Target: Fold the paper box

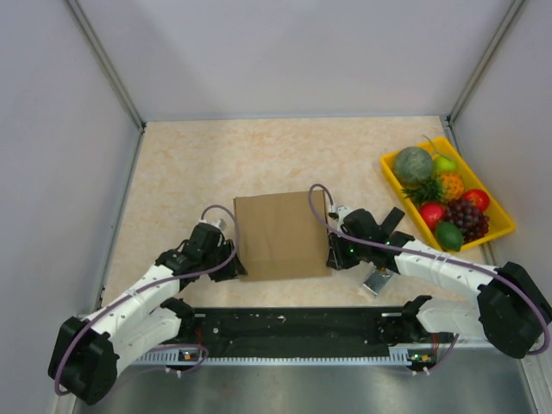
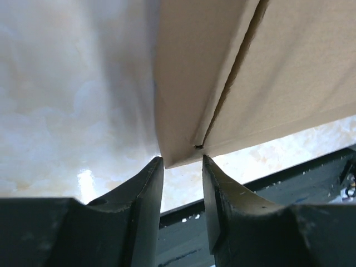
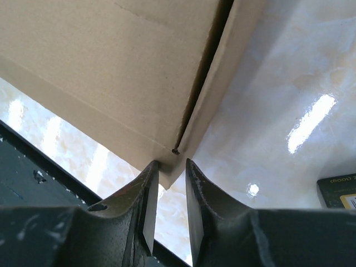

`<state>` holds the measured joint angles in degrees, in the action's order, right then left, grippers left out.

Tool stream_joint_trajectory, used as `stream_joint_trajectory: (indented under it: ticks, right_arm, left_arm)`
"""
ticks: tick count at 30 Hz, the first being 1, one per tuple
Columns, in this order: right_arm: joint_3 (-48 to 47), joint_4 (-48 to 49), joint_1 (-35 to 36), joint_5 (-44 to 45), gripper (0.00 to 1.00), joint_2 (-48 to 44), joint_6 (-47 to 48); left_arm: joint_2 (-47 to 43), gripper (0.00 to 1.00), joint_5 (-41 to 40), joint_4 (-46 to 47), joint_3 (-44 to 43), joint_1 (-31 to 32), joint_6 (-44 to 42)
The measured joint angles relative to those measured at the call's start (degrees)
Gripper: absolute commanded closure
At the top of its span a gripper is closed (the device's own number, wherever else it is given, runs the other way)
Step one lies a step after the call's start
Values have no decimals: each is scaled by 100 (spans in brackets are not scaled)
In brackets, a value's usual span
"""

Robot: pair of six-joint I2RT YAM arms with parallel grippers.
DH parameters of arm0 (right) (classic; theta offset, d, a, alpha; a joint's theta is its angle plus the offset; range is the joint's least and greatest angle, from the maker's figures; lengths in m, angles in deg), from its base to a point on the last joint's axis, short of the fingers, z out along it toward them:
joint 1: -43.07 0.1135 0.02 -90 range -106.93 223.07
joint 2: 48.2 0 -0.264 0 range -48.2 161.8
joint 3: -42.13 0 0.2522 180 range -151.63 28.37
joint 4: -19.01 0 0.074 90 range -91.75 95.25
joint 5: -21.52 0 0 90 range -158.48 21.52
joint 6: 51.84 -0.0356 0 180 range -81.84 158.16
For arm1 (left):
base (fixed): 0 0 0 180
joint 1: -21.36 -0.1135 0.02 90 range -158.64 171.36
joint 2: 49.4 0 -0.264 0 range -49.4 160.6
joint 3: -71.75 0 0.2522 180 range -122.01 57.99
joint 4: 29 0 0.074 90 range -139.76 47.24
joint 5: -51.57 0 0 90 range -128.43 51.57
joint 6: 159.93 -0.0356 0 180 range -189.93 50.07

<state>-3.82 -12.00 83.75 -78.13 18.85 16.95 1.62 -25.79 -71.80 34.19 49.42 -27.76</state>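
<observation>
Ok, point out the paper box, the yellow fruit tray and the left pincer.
paper box (image 1: 280, 235), top view, middle of its top panel.
yellow fruit tray (image 1: 503, 222), top view, bare wall at its right corner.
left pincer (image 2: 182, 161), left wrist view, midway between its fingertips.

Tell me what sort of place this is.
Most likely a robotics lab test cell. Plain white walls enclose a small table, two arms are bolted at its near edge, and a fruit tray and a cardboard box lie on it, probably as props.
</observation>
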Motion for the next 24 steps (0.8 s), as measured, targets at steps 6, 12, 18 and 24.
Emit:
stream_joint_trajectory:
  ticks: [6,12,18,24]
  right_arm:
    - [28,79,0,20,61,-66,-57]
    - [-90,-83,0,42,49,-243,-136]
    - [-306,-348,0,37,50,-415,-216]
    - [-308,-461,0,22,51,-785,-271]
  left_arm:
    - [-608,36,-319,-59,-52,22,83]
    - [-951,36,-332,-247,-629,26,-37]
    - [-704,37,-481,-413,-1327,26,-503]
    - [1001,42,-254,-197,-2780,26,-1423]
